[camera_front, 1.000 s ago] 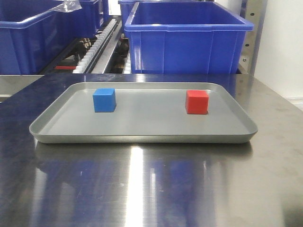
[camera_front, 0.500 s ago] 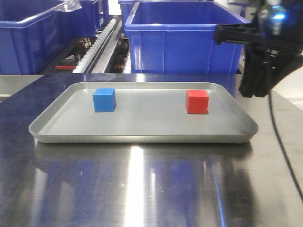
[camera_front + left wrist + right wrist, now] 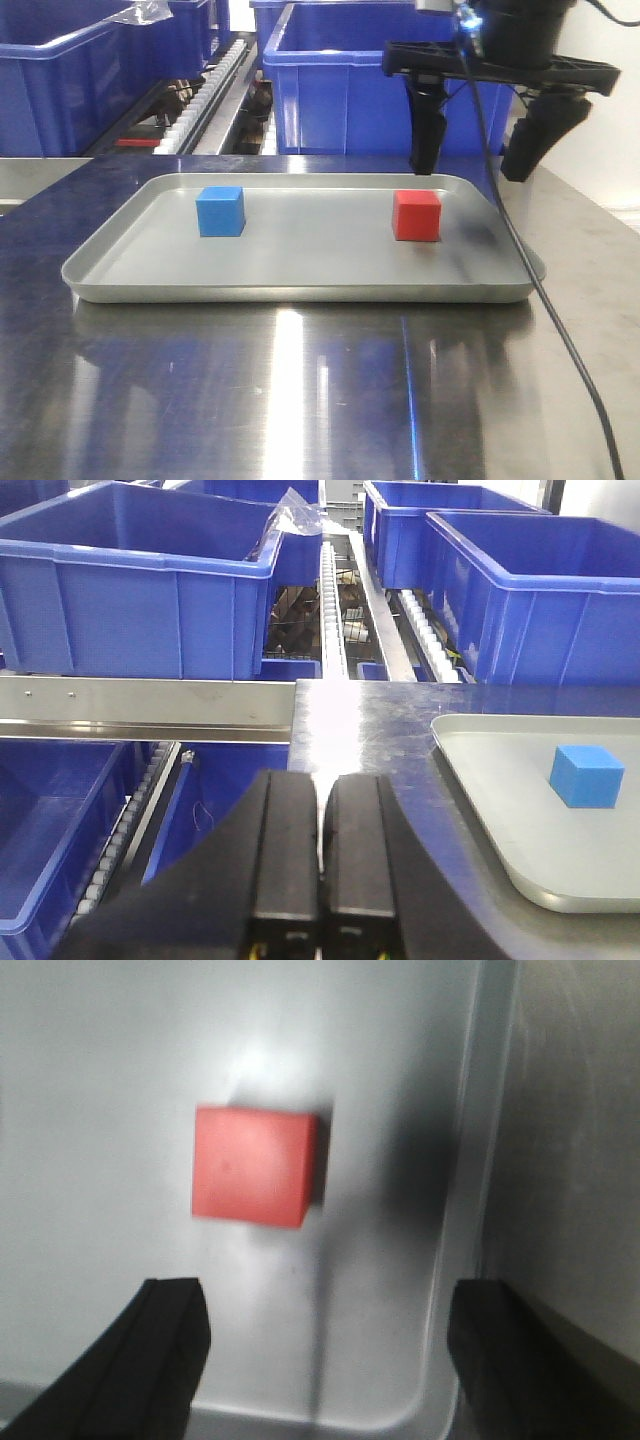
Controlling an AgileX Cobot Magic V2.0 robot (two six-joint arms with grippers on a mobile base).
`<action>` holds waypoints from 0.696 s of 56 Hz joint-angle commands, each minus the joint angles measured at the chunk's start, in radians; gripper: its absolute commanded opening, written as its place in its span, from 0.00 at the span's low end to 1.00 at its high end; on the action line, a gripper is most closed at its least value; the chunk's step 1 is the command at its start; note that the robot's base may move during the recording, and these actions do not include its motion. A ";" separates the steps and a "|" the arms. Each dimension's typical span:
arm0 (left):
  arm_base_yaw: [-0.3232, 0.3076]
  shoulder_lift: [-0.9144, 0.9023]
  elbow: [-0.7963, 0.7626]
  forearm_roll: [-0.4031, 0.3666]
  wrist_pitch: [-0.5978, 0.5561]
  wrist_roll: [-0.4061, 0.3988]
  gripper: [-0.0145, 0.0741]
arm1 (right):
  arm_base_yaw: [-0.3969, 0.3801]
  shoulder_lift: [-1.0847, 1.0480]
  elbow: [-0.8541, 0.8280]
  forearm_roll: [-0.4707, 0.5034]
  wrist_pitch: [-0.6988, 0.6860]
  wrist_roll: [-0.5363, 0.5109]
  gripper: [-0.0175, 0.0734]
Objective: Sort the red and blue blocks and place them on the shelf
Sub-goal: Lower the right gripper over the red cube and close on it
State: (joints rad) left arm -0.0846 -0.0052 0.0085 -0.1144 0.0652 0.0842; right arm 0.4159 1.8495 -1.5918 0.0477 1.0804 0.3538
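A blue block [image 3: 220,211] sits on the left of a grey tray [image 3: 300,290] and a red block [image 3: 416,215] on its right. My right gripper [image 3: 470,172] hangs open above the tray's right end, just behind and to the right of the red block. In the right wrist view the red block [image 3: 255,1165] lies ahead of the open right gripper [image 3: 325,1295], apart from both fingers. My left gripper [image 3: 320,790] is shut on nothing, left of the tray, with the blue block [image 3: 587,776] to its right. The shelf's steel ledge [image 3: 150,705] runs behind.
Large blue crates [image 3: 395,85] stand on the rack behind the table, with more [image 3: 130,590] to the left. A roller track [image 3: 210,95] runs between them. The tray rests on a steel tabletop [image 3: 300,390]. A black cable [image 3: 560,340] trails from the right arm.
The right arm came into view from the right and moved left, over the tray's right end near the red block. Neither block has moved.
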 commanded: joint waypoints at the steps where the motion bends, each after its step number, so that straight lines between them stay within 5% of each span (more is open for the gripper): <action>1: -0.007 -0.020 0.028 -0.001 -0.089 -0.003 0.25 | 0.013 -0.015 -0.091 -0.003 0.013 0.018 0.86; 39: -0.007 -0.020 0.028 -0.001 -0.089 -0.003 0.25 | 0.048 0.125 -0.212 -0.064 0.046 0.104 0.86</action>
State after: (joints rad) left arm -0.0846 -0.0052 0.0085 -0.1144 0.0652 0.0842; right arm 0.4613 2.0222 -1.7704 0.0000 1.1398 0.4586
